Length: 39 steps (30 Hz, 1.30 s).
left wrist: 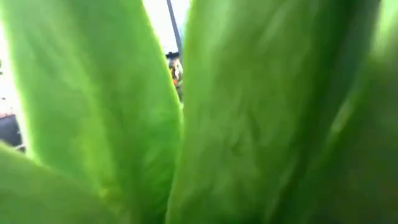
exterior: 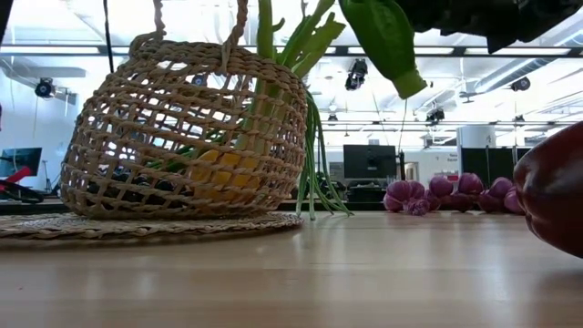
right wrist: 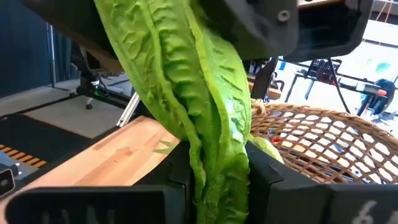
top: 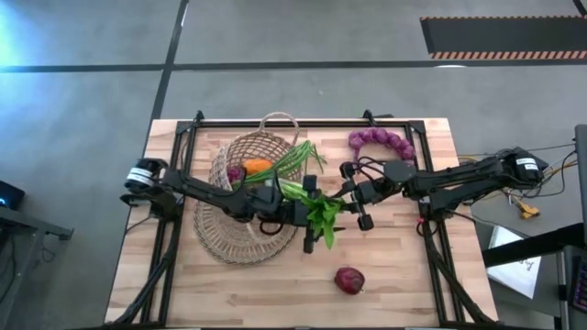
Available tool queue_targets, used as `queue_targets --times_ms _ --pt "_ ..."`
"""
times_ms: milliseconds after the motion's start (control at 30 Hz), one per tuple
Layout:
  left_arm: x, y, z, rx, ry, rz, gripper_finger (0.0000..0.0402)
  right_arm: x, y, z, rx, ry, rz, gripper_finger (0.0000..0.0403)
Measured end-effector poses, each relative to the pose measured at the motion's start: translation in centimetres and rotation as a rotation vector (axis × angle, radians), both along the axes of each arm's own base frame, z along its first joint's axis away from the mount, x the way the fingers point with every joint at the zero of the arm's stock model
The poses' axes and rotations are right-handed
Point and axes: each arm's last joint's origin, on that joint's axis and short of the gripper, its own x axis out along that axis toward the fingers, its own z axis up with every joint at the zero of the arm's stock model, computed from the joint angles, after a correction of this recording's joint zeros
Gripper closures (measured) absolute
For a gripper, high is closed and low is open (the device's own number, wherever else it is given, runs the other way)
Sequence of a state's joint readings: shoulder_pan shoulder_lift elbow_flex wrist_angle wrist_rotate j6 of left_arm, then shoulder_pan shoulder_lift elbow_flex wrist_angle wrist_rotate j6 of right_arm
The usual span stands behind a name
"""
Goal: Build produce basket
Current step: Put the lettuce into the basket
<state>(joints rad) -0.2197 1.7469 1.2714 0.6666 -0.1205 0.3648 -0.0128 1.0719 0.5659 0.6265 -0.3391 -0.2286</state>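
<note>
The leek [top: 312, 203], a long vegetable with crinkled green leaves, hangs in the air between both grippers, just right of the basket [top: 246, 174]. My left gripper [top: 318, 234] is closing on it. My right gripper [right wrist: 219, 186] is shut on it from the right. The tan wicker basket [exterior: 191, 128] stands on a flat woven round [exterior: 137, 225] and holds an orange pepper [top: 259, 166] and purple grapes [top: 236, 172]. Green beans [top: 298, 156] stick out over its rim. The left wrist view shows only green leaves [left wrist: 236, 124]. My left gripper is closing around the leek at its leafy part [right wrist: 205, 43], coming level from the table's left. Leaves hide the fingers. The leek is lifted clear, and its pale end [exterior: 410, 87] hangs above the table. My right gripper pinches the leek's leaves [right wrist: 217, 155] between its two fingers [right wrist: 177, 186], coming level from the table's right and lying across the leek. Several leaf layers fill the gap between the fingers. The leek is clear of the table.
A string of purple onions [top: 381, 142] lies near the far right edge, also seen as purple onions [exterior: 446, 193] in the low view. A red onion [top: 348, 280] sits alone near the near edge. Bare wood lies on the table's near right side.
</note>
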Motion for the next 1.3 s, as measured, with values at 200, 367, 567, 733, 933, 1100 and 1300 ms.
queue_targets --times_ms 200,367,567,733,933,1100,1300 --pt "-0.7 -0.8 0.3 0.039 0.064 0.012 0.0224 0.0 0.0 -0.2 -0.025 0.028 0.002 0.0295" --pt "-0.9 -1.7 0.3 0.103 0.096 0.056 0.0297 -0.2 0.0 -0.1 -0.031 0.027 0.008 0.0227" --pt "-1.3 -3.7 1.6 0.157 0.186 0.108 0.0365 -1.4 0.0 1.1 -0.031 0.005 -0.005 0.0184" --pt "-2.2 -6.1 4.6 0.188 0.28 0.166 0.0389 -2.9 -0.1 1.5 0.015 0.045 -0.046 0.018" --pt "-3.8 -8.2 9.0 0.182 0.241 0.197 0.0391 -5.0 0.4 0.9 0.097 0.058 -0.029 0.0179" --pt "-5.6 -8.7 13.6 0.21 0.194 0.273 0.0392 -6.5 1.9 -1.1 0.15 0.076 0.052 0.0179" --pt "-7.1 -4.7 17.0 0.199 0.297 0.732 0.0392 -8.3 3.5 -4.3 0.196 -0.002 0.162 0.0179"
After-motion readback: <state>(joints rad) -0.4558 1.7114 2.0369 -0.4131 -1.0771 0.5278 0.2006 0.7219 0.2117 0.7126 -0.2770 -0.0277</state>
